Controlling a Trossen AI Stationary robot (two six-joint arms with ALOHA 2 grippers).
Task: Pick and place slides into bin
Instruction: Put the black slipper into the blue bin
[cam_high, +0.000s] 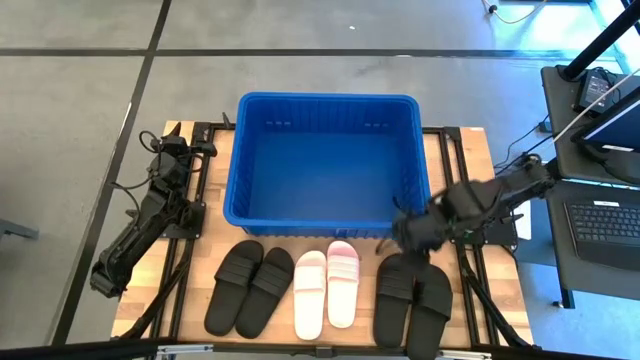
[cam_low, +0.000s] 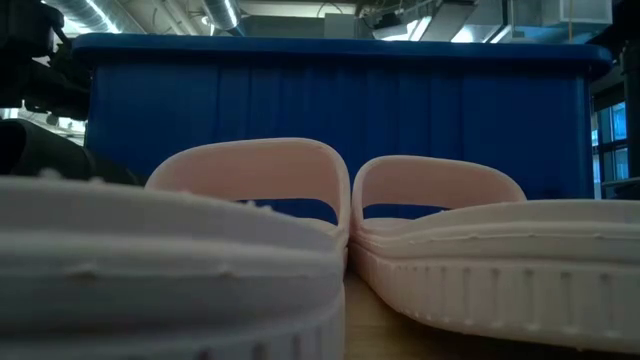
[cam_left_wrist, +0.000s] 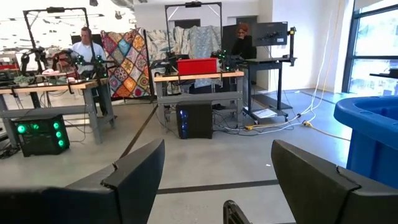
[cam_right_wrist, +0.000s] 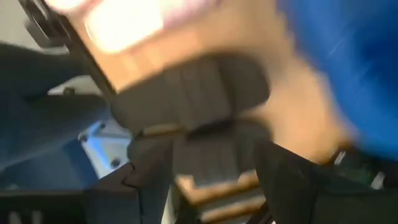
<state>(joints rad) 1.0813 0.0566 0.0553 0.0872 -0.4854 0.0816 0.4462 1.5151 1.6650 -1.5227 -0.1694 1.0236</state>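
Blue bin (cam_high: 325, 160) empty in high view | low view: wall only

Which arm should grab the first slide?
Right. Its pincer hovers over the black pair beside the bin; the left pincer is parked at the table's far left edge.

The whole tabletop (cam_high: 455, 160) is seen from straight above in the high view, with the blue bin (cam_high: 325, 165) at its middle and the slides in a row below it. The low view is set at tabletop height, very near the pale pink slides (cam_low: 330, 250), and faces the bin's wall (cam_low: 330, 100); the bin and that pair are shared with the high view. The room beyond is faced from the left wrist, the bin's rim (cam_left_wrist: 367, 115) being caught at one edge. Black slides (cam_right_wrist: 193, 93) are seen very close and blurred from the right wrist.
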